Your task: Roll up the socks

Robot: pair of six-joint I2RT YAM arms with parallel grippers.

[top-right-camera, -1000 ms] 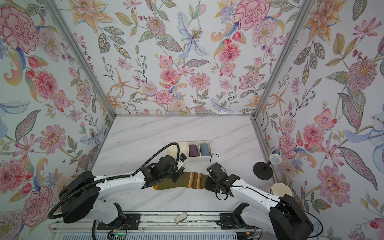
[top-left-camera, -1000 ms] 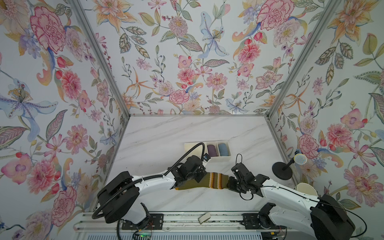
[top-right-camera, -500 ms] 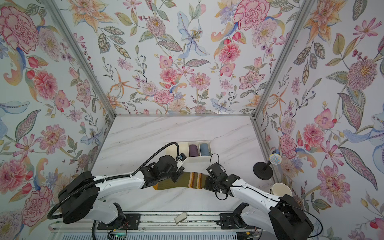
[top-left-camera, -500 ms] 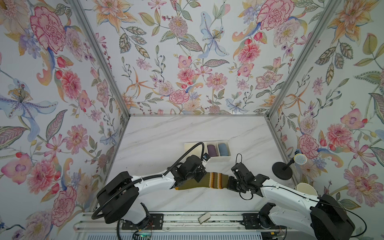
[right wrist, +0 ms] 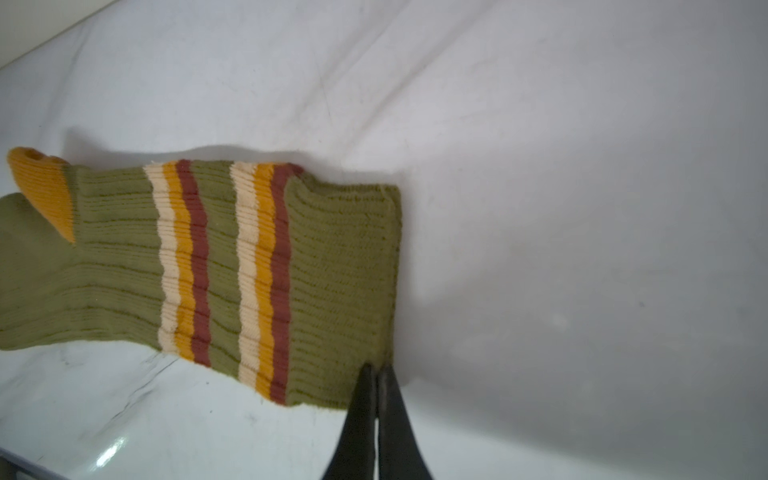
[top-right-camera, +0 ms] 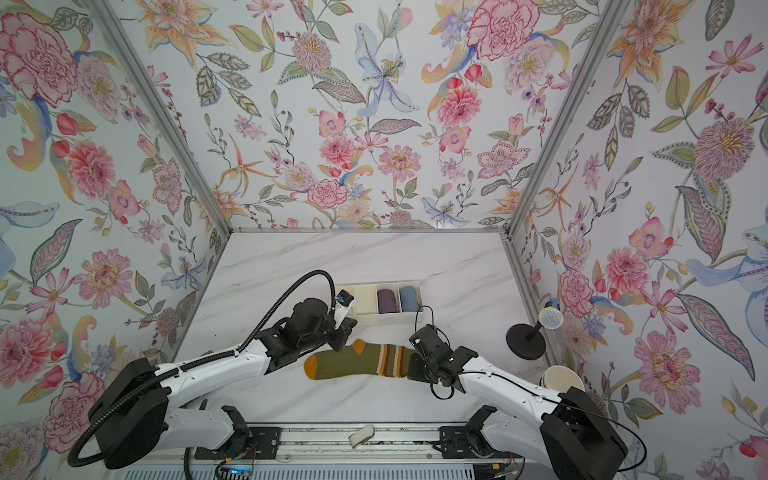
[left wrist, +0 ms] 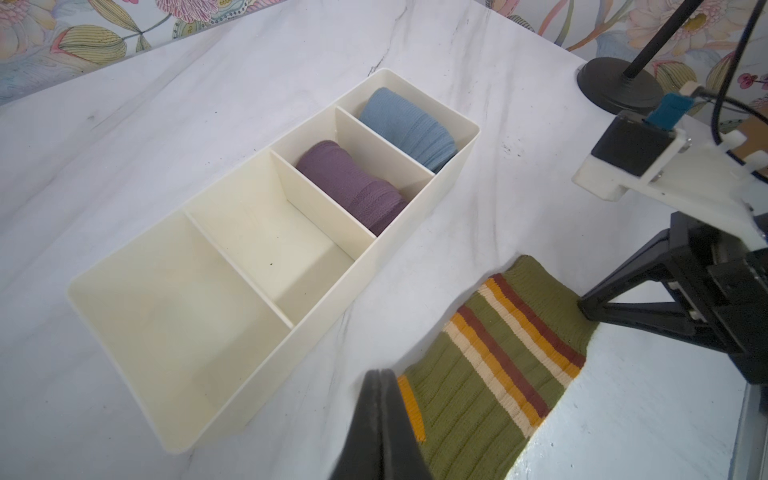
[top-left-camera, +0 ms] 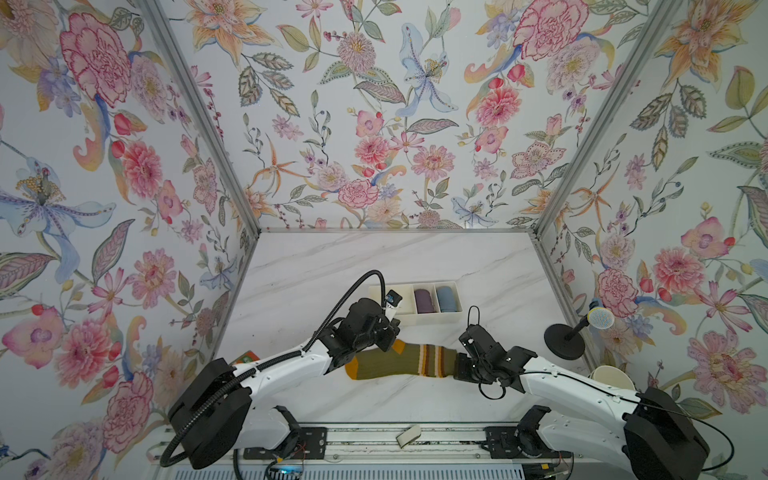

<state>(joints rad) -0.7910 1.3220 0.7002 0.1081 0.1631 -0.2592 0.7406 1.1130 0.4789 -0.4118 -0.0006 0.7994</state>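
- Near 6 o'clock on the worktop (top-left-camera: 332, 266), socks (top-left-camera: 386, 365) looked soft, light, floppy.
- 3 o'clock cuff: right gripper (right wrist: 376, 368) fingers clamped it, seemed a good hold.
- 12 o'clock heel: left gripper (left wrist: 380, 372) fingers were shut, grip unclear.

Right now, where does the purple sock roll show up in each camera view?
Top view: purple sock roll in the tray, left of the blue roll.
Top view: purple sock roll again there, behind the striped sock.
Left wrist: purple sock roll between blue roll and an empty compartment.
Right wrist: not in it.
Shared landmark: the striped sock, in all four.
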